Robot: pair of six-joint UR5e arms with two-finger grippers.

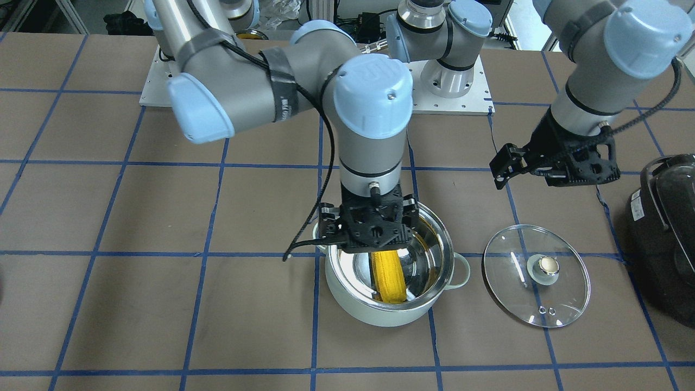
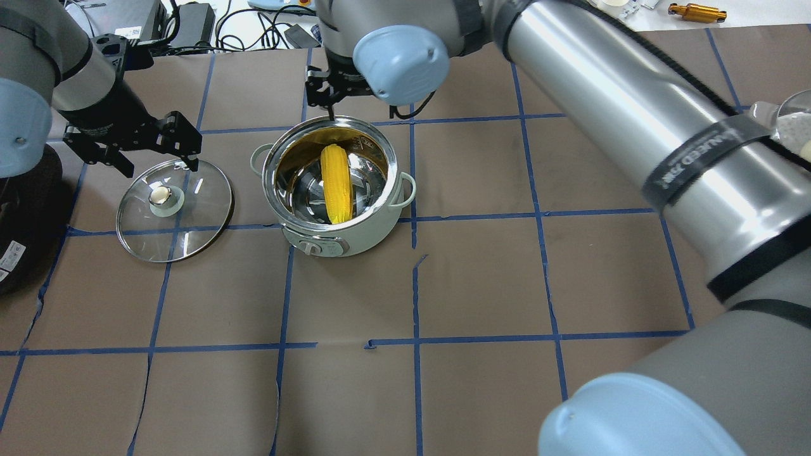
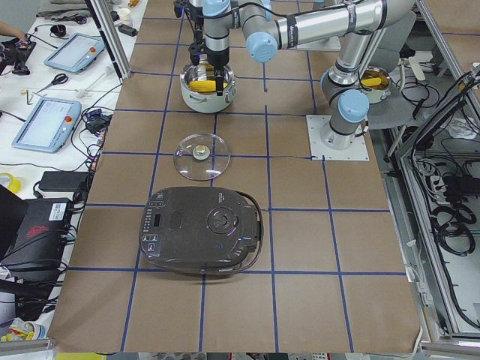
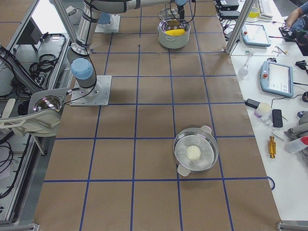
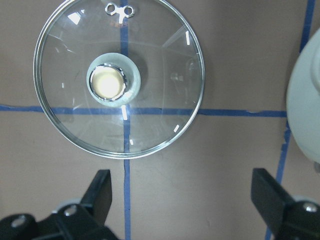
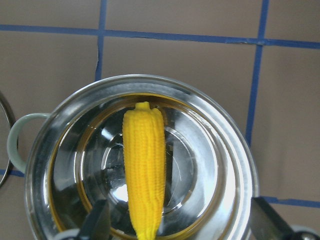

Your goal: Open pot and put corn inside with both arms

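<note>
With right gripper (image 1: 370, 228) spread wide above the corn (image 1: 391, 277) at centre frame, may clip pot (image 1: 380, 315) rim rising, tipping it.

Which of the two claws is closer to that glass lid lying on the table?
The left. The left gripper hovers open close by the lid, well above the table. The right gripper hangs open over the pot, above the corn, farther away.
</note>
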